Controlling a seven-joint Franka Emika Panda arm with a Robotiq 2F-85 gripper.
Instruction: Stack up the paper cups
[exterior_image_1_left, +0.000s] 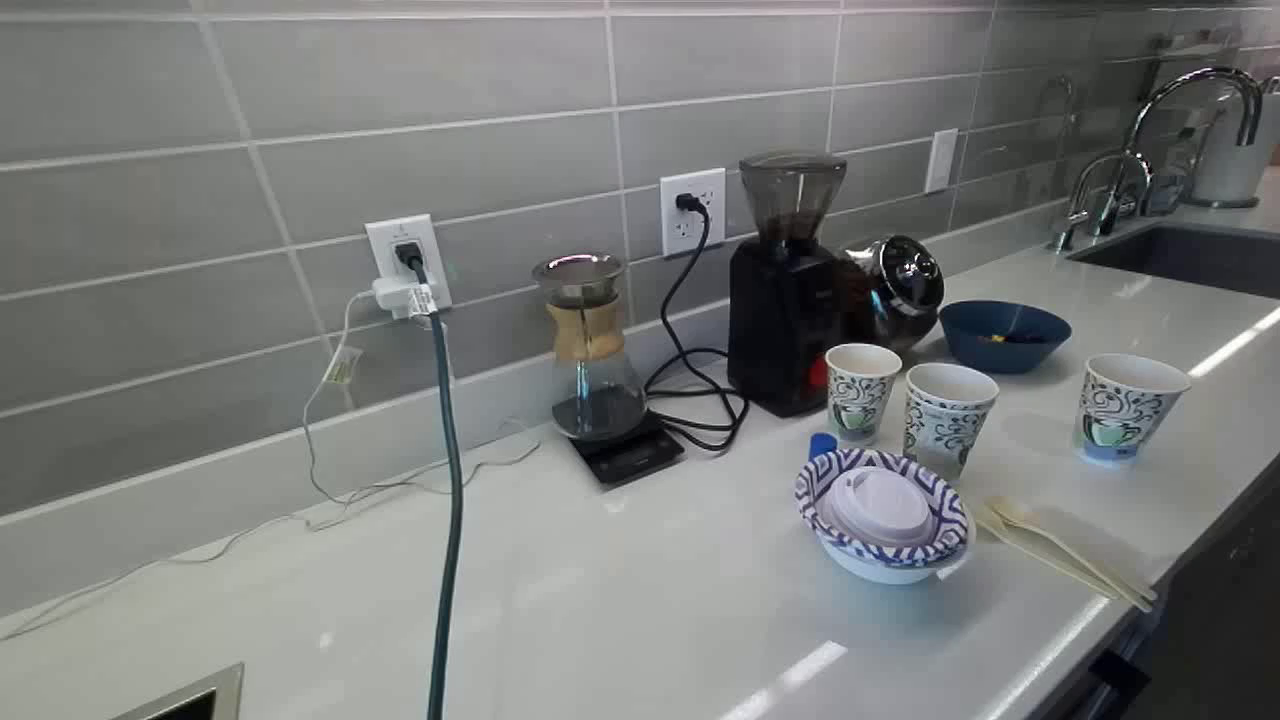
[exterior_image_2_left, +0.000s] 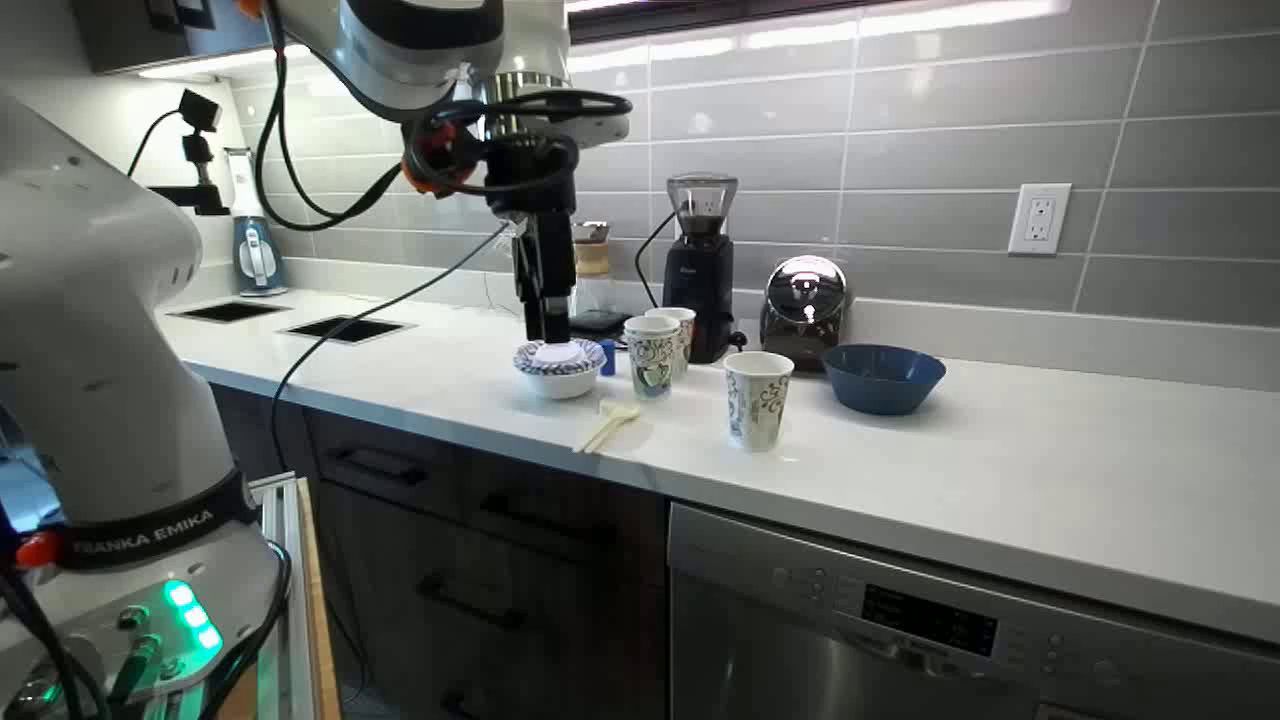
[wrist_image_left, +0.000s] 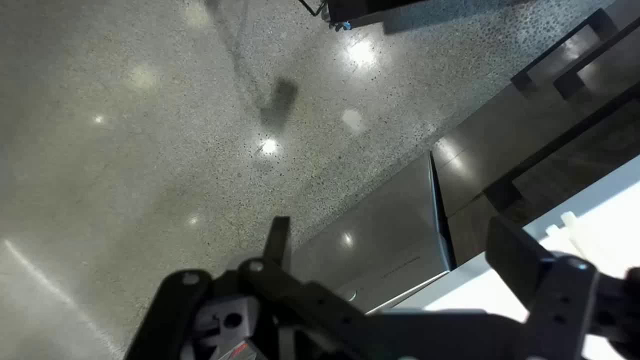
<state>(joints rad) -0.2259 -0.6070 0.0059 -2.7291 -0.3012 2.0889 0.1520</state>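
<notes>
Three paper cup positions show in both exterior views, all upright. One paper cup (exterior_image_1_left: 860, 390) (exterior_image_2_left: 683, 340) stands by the grinder. A second paper cup (exterior_image_1_left: 948, 425) (exterior_image_2_left: 652, 360) stands close beside it; its doubled rim suggests nested cups, but I cannot be sure. A third paper cup (exterior_image_1_left: 1128, 410) (exterior_image_2_left: 757, 400) stands apart, nearer the sink. My gripper (exterior_image_2_left: 547, 335) hangs pointing down, in line with the patterned bowl in an exterior view, apart from the cups. In the wrist view my gripper (wrist_image_left: 397, 240) is open with nothing between its fingers; no cup shows there.
A blue-and-white patterned bowl (exterior_image_1_left: 815, 500) holding a white lid and pale utensils (exterior_image_1_left: 1065, 555) lie near the counter's front edge. A coffee grinder (exterior_image_1_left: 785, 310), a shiny rounded object (exterior_image_2_left: 803, 310), a dark blue bowl (exterior_image_1_left: 1005, 345) and a glass carafe (exterior_image_1_left: 600, 390) stand behind. A cable (exterior_image_1_left: 447, 520) crosses the counter.
</notes>
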